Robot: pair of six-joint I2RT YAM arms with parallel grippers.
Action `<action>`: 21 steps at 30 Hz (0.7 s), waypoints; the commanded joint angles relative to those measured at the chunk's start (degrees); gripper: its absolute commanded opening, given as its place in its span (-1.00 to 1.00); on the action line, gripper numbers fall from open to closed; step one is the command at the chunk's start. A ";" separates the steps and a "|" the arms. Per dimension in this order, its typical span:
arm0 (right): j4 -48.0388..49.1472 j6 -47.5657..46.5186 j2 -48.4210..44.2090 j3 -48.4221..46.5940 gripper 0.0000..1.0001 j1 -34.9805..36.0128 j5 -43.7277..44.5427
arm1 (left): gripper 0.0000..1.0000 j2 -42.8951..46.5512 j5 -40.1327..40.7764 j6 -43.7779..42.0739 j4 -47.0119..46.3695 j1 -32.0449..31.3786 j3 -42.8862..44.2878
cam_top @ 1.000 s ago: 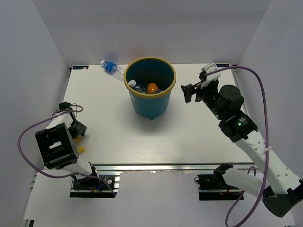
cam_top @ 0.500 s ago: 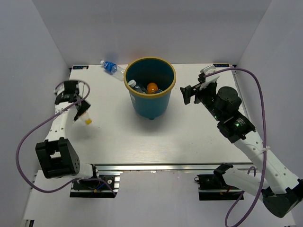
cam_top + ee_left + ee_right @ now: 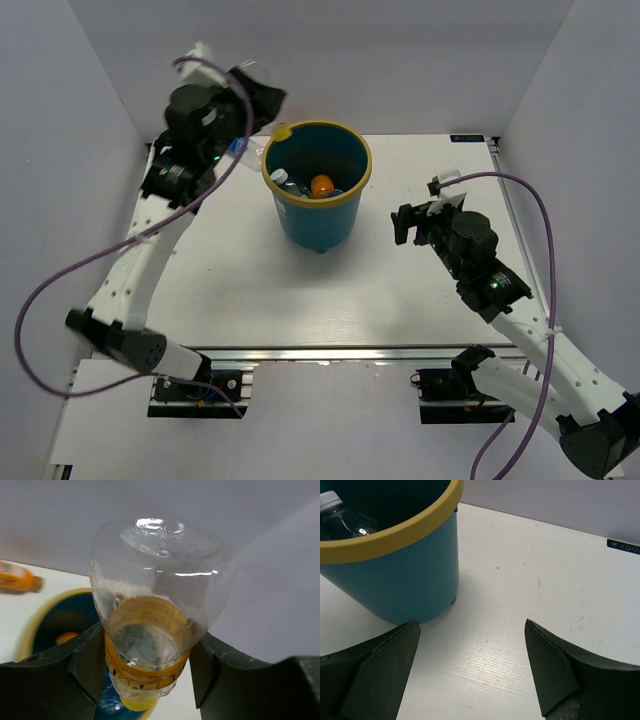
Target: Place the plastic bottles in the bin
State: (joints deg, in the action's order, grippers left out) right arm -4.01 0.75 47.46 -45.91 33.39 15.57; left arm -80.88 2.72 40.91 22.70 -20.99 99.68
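Top view: the blue-label bottle was partly hidden behind the left arm. Part of the blue label and the clear body showed, at 10 o'clock of the bin. The held bottle had a clear body that was hard to pick out against the wall. Its yellow cap was the readable part, pointing down over the rim at 11 o'clock.

Left wrist view: a blurred orange thing sat at the 9 o'clock edge, cut off, couldn't identify it. The bin was largely blocked there by bottle and jaws.

Left jaws were clamped on the held bottle at its label band, base toward the camera. It was clear plastic with a pale yellow-orange label.

Bin contents were only partly visible: an orange bottle and a white-capped clear bottle, dark below that.

The bin stood upright on the desk toward 12 o'clock, teal with a yellow-tan rim.

Right jaws were apart, only bare desk between them, at 4 o'clock of the bin, near its wall.
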 commanded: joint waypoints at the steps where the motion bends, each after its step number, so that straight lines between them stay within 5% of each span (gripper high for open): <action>1: 2.69 1.71 -1.67 -0.67 0.79 -0.34 2.09 | 0.29 -10.48 1.05 -4.33 1.36 -6.85 8.23; 10: 3.13 0.56 -1.85 0.21 0.79 -0.43 3.59 | 0.96 -16.95 1.85 -7.68 7.63 -8.45 15.20; 15: 4.70 -0.05 -0.18 0.56 0.79 -0.51 2.97 | 0.96 -13.87 -0.09 -8.04 6.83 -8.63 14.22; 21: 4.98 0.30 1.84 -0.06 0.79 -0.52 4.02 | 0.97 -15.62 16.33 -9.79 15.61 -7.32 20.73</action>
State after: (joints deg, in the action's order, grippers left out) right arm -2.42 1.13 49.12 -45.84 33.06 18.11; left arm -98.98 9.47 32.75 33.74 -29.45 117.32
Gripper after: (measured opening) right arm 0.894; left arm 0.983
